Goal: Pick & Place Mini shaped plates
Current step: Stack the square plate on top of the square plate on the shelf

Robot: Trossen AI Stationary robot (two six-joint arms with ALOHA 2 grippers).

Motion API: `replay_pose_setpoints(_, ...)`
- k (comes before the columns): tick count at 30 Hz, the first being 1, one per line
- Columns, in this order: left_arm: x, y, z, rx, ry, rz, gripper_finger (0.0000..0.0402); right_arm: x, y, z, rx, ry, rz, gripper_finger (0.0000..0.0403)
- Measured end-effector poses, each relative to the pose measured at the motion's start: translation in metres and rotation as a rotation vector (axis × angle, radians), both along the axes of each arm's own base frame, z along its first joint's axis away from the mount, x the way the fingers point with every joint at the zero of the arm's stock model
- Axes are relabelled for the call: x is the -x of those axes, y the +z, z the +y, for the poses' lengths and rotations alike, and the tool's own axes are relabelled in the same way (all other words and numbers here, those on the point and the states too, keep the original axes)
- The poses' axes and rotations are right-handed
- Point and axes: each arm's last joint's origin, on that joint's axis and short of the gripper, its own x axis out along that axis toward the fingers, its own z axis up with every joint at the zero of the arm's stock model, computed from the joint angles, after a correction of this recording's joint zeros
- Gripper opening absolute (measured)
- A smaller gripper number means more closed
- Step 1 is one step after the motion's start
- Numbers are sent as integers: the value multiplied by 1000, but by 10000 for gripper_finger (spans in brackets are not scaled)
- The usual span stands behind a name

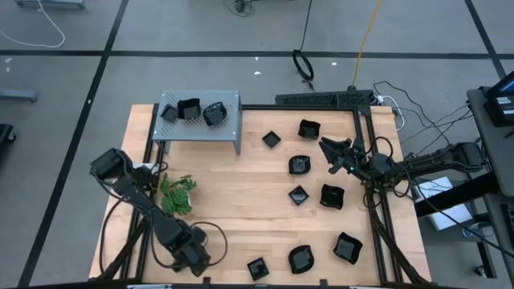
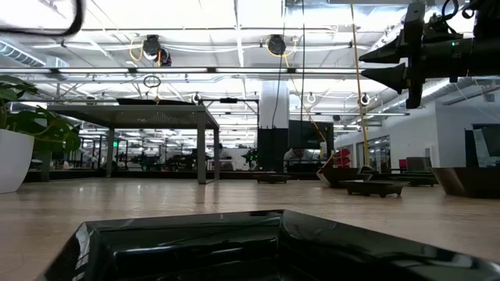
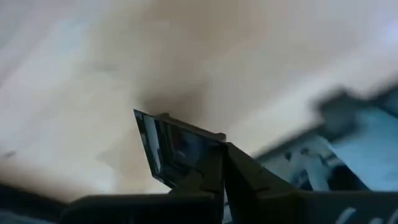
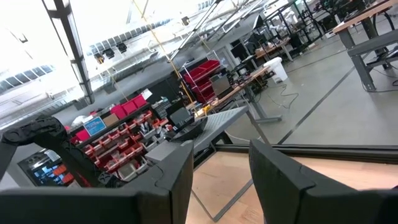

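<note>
My right jaws (image 1: 331,150) hang spread above the tabletop (image 1: 241,201) among the scattered mini shaped plates (image 1: 299,165), three more on the grey shelf (image 1: 233,108), while my left wrist view shows my left jaws (image 3: 221,158) pinching one plate (image 3: 168,149)

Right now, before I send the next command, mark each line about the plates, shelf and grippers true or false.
1. The grey perforated shelf carries three black mini plates. True.
2. The left gripper is empty. False: it is shut on a black square plate.
3. The right gripper is open above the table. True.
4. The green plant stands on the shelf. False: it stands on the wooden table, near the left arm.
5. The right gripper holds a plate. False: nothing sits between its fingers.
</note>
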Motion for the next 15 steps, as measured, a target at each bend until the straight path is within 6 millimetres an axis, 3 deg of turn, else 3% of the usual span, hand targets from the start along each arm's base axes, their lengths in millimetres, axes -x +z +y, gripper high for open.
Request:
replay_pose_setpoints(8,-40,52,-4,53,-215,-341,4,0,0,0,0,0,-1,144)
replay_pose_setpoints(15,-66,84,21,-125,-399,-523,10,0,0,0,0,-1,-1,144)
